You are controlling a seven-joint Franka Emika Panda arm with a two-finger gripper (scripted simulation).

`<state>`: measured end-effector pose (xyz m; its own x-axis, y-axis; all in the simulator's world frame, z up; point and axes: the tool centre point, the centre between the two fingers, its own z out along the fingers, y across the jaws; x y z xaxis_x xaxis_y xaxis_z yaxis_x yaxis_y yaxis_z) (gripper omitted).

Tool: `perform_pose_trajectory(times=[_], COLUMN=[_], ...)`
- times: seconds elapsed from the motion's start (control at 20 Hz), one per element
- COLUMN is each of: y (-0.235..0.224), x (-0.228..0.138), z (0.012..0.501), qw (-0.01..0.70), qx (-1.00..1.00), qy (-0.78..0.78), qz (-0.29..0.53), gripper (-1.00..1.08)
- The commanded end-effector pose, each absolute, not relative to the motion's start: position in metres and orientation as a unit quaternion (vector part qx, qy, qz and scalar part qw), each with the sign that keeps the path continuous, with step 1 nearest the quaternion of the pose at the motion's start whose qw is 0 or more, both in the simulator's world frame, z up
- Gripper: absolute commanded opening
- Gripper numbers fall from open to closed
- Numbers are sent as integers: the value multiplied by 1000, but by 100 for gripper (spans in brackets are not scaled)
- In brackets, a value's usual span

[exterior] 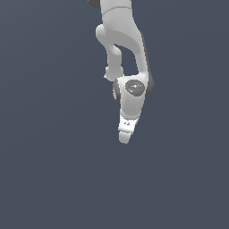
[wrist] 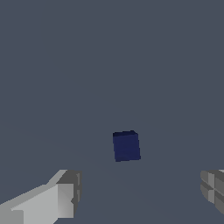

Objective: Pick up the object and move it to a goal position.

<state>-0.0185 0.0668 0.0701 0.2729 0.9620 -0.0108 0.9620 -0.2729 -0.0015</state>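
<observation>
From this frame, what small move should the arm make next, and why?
Probably lower the hand toward the small dark navy-blue cube. In the wrist view the two fingers are spread wide and touch nothing, and the cube sits apart from them, roughly between and beyond their tips. The exterior view does not show the cube.

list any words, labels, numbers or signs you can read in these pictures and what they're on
None can be read.
The gripper carries a small dark mark on its white body in the exterior view, too small and blurred to tell whether it is text.
The dark blue block has plain faces in the wrist view.
The fingers and the grey surface bear no marking.
</observation>
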Motion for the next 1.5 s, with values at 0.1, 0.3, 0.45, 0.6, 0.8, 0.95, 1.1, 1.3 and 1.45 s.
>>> perform_pose_trajectory(times=[0.1, 0.3, 0.45, 0.6, 0.8, 0.95, 1.1, 1.3, 1.45], y=[74, 77, 78, 77, 77, 77, 78, 78, 78], x=[-20, -20, -21, -21, -21, -22, -22, -21, -21], z=[66, 64, 63, 62, 52, 37, 23, 14, 13], qw=[1, 0, 0, 0, 0, 0, 0, 0, 0], qx=[775, 764, 762, 763, 763, 762, 762, 761, 761], qy=[632, 645, 648, 646, 647, 647, 648, 648, 648], qz=[-2, 0, 0, 0, 0, 0, 0, 0, 0], gripper=[100, 100, 100, 100, 100, 100, 100, 100, -100])
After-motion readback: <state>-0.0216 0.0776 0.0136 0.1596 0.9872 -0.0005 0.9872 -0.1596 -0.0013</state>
